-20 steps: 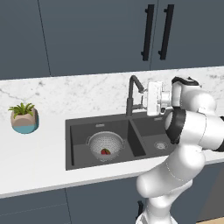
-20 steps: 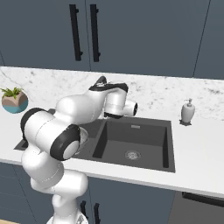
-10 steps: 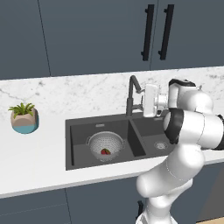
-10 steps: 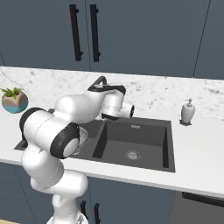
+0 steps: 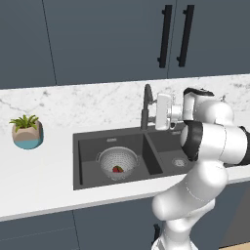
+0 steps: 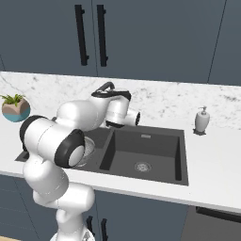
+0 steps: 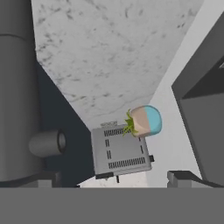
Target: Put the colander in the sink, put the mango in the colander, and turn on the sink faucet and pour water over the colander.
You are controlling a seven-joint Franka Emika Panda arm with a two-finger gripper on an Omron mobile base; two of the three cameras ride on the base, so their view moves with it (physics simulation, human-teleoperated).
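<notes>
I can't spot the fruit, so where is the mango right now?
In the left base view, the mango lies inside the colander, which sits in the sink's left basin.

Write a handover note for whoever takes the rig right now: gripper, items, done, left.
Gripper: open, empty, up at the faucet's spout, pushing it round toward the left basin; the hand view shows the spout and its small stub close up.
Colander: in the left basin of the sink.
Mango: inside the colander.
Done: colander in the sink, mango in the colander.
Left: turn on the faucet; no water visible yet. The spout may need swinging over the colander, but its aim is hard to judge from here.
</notes>
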